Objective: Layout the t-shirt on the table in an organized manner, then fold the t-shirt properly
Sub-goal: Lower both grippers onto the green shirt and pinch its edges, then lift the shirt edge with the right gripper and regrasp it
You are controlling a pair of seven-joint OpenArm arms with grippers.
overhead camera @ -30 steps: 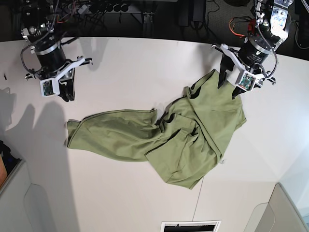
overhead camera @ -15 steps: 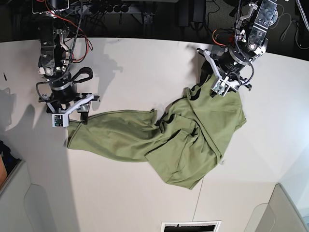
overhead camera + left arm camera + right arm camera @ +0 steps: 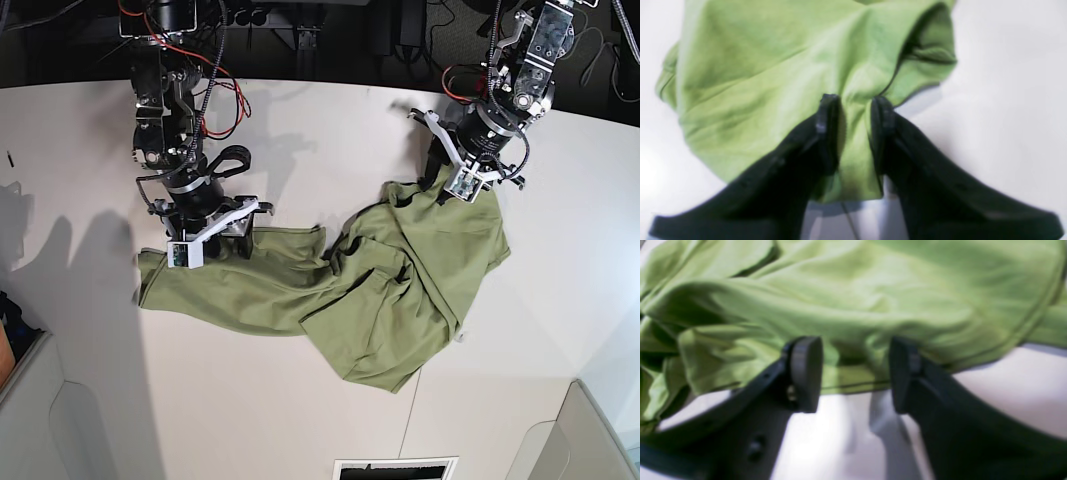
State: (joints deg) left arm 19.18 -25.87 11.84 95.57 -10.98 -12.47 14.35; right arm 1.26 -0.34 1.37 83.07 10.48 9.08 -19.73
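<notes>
Olive t-shirt (image 3: pixel 400 290) may slip from your left claw (image 3: pixel 853 103), which is still closing on it, while your right claw (image 3: pixel 853 373) gapes empty there.

One t-shirt (image 3: pixel 400 290) — one table (image 3: pixel 300 130) — two arms, each with jaws.

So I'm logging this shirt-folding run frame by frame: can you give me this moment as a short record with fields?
shirt: olive green, crumpled and spread unevenly, not laid flat, not folded
table: white, shirt lies on it
left gripper: at the shirt's far corner, jaws nearly together with a ridge of cloth between them
right gripper: at the shirt's hem, jaws apart, straddling the edge, no pinch visible
fold: not started
</notes>
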